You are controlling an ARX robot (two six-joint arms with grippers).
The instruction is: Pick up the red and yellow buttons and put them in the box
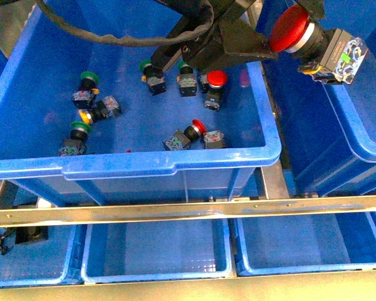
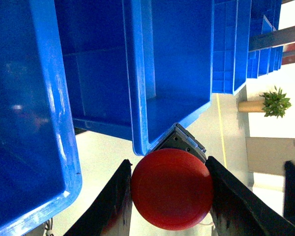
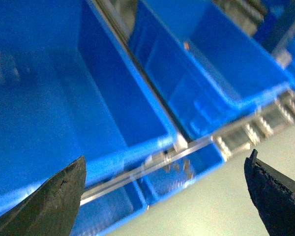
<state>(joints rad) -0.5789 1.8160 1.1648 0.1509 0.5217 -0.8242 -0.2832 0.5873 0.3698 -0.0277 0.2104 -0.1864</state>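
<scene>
The left gripper (image 2: 169, 196) is closed on a red button (image 1: 293, 28). Its two dark fingers (image 2: 115, 206) press on opposite sides of the round red cap, which fills the gap between them in the left wrist view. In the front view this button hangs in the air at the upper right. Its cap faces left and its black and grey body points away to the right, showing over the left rim of the box (image 1: 357, 147). The box stands at the right, with further rims of the same blue visible beneath it.

The right gripper (image 3: 164, 196) is spread wide, its two dark fingertips at opposite edges of its wrist view, with nothing between them.

To the left of the box stands a big blue tote (image 1: 175, 164) that holds the other switches. A second red button (image 1: 216, 78) sits near its far wall and a third red button (image 1: 196, 128) lies on its side near the front wall. A yellow button (image 1: 84, 116) lies at the left among green-capped buttons (image 1: 89, 78).

Below the tote, a metal rail (image 1: 188, 210) runs across, and shallow blue trays (image 1: 156, 273) sit under it.
</scene>
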